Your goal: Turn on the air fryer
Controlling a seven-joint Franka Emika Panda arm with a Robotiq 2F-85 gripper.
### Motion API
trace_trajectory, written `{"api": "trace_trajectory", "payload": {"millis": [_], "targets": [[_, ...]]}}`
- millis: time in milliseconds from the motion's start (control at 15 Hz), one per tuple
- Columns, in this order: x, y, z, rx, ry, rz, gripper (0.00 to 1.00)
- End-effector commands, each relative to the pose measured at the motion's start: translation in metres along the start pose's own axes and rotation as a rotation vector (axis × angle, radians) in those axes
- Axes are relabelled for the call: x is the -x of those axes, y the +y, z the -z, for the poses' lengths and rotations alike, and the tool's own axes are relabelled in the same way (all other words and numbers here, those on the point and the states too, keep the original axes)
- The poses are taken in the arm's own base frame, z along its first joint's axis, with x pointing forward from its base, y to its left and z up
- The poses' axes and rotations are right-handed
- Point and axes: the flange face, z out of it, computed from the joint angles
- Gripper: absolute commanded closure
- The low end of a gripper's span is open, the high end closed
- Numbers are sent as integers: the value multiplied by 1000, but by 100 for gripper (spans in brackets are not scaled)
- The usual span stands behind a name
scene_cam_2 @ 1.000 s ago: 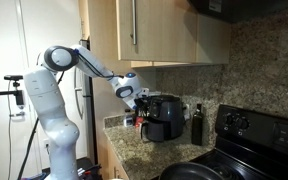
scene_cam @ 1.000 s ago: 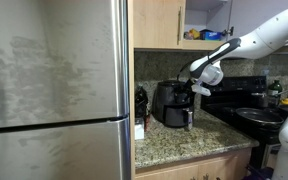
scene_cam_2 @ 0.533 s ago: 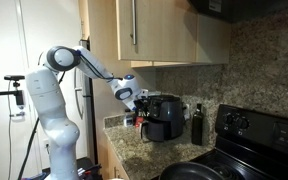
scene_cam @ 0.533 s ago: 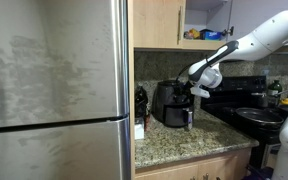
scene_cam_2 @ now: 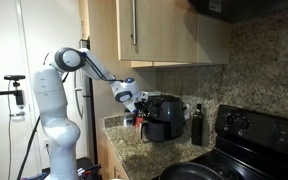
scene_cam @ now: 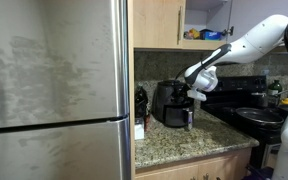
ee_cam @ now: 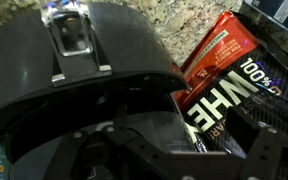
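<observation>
The air fryer (scene_cam: 171, 104) is a squat glossy black appliance on the granite counter, seen in both exterior views (scene_cam_2: 163, 116). In the wrist view its rounded top and drawer handle (ee_cam: 72, 40) fill the left and upper part of the frame. My gripper (scene_cam: 195, 95) hangs close at the fryer's front upper edge, on the side away from the wall (scene_cam_2: 138, 104). In the wrist view the fingers (ee_cam: 199, 135) stand apart with nothing between them. I cannot tell whether they touch the fryer.
A red and black whey protein pouch (ee_cam: 220, 62) lies beside the fryer. A slim dark bottle (scene_cam_2: 196, 125) stands beyond it. A black stove (scene_cam_2: 256, 134) with a pan (scene_cam: 260, 116) flanks the counter. A steel fridge (scene_cam: 54, 90) and wooden wall cabinets (scene_cam_2: 159, 30) close it in.
The arm has shifted a little toward the air fryer and slightly lower. The fryer and the other items have not moved.
</observation>
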Motion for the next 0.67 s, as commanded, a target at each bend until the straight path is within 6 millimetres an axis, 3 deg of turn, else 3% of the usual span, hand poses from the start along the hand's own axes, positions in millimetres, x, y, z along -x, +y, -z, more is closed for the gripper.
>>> {"api": "trace_trajectory", "payload": {"millis": [0,467,533,600], "targets": [[-10,-7,-2,-14,65,8,0],[-24,-1,-8,15,115,-7,0],[-24,4,-10,28,108,-15,0],[-18,-3,-3,8,97,-9,0]]}}
